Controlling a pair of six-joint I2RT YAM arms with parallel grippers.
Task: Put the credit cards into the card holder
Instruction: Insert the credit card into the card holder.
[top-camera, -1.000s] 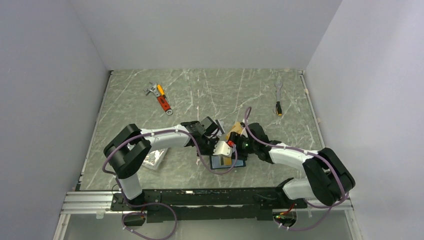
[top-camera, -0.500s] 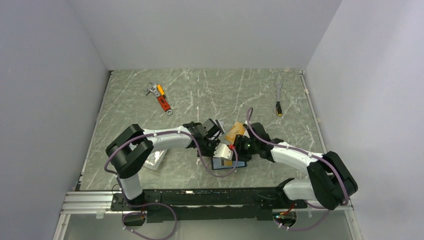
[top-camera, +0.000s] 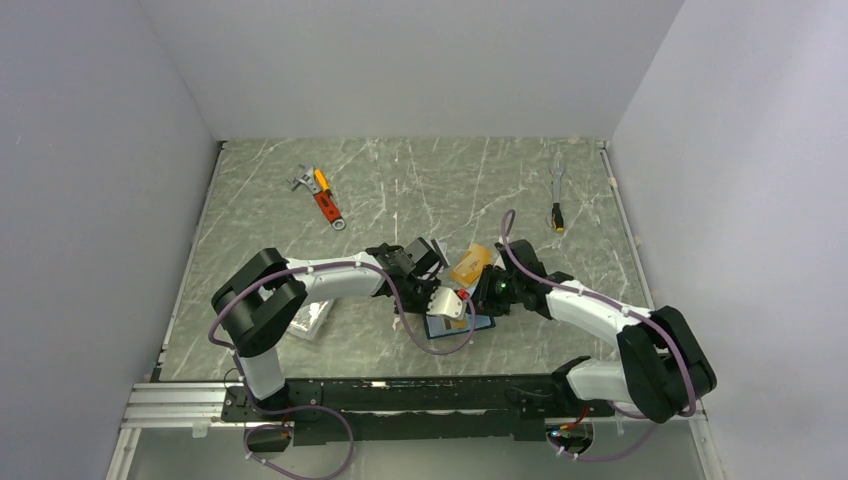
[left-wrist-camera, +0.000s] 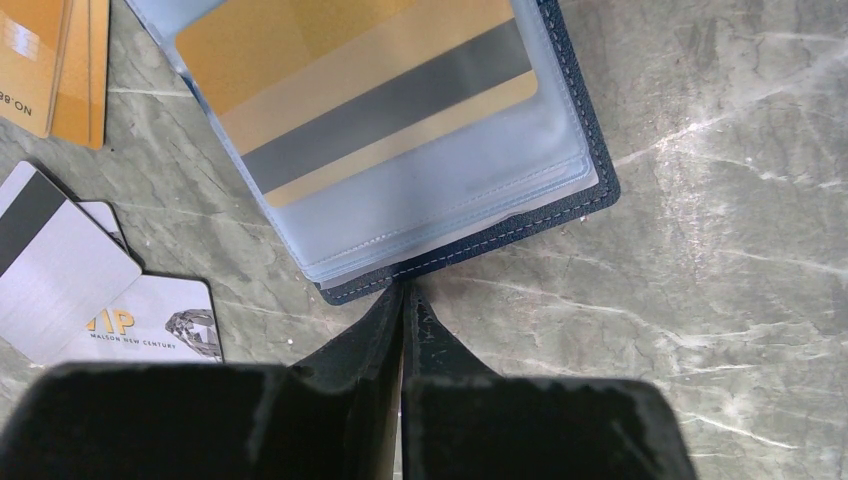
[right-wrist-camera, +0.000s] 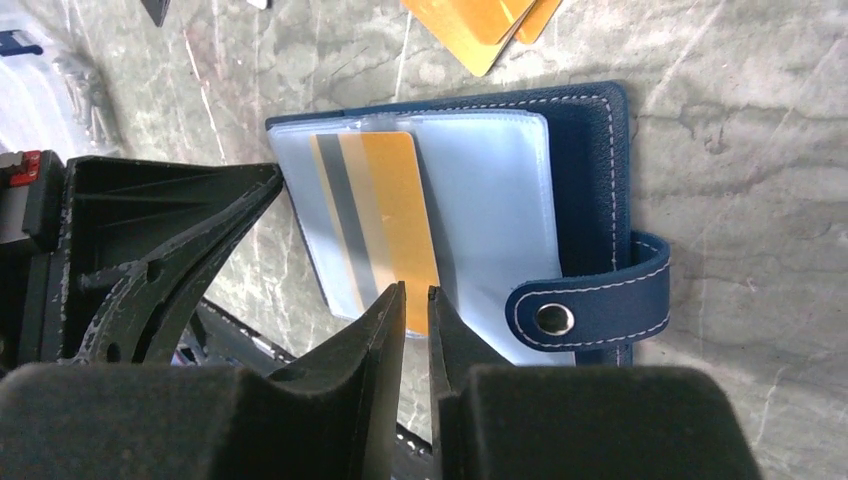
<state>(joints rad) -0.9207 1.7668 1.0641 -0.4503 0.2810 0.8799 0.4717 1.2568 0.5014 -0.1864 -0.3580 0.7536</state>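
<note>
The card holder (right-wrist-camera: 590, 170) lies open on the table, navy cover down, clear sleeves up, snap tab to one side. One orange-gold credit card (right-wrist-camera: 385, 210) with a grey stripe sits in a sleeve (left-wrist-camera: 430, 200). My right gripper (right-wrist-camera: 416, 292) hovers over that card's near end, jaws almost together with a thin slit, gripping nothing. My left gripper (left-wrist-camera: 404, 292) is shut, its tips touching the holder's navy edge (left-wrist-camera: 470, 245). More orange-gold cards (left-wrist-camera: 50, 60) and silver-white cards (left-wrist-camera: 60, 260) lie loose beside the holder. From above, the holder (top-camera: 452, 326) sits between both grippers.
An orange-handled wrench (top-camera: 322, 195) lies at the back left and a small spanner tool (top-camera: 557, 190) at the back right. A clear plastic box (top-camera: 305, 318) sits by the left arm's base. Grey walls close the table on three sides.
My right gripper's jaws have closed from wide apart to a thin slit, and the right arm has shifted slightly. The left gripper stays shut at the holder's edge.
</note>
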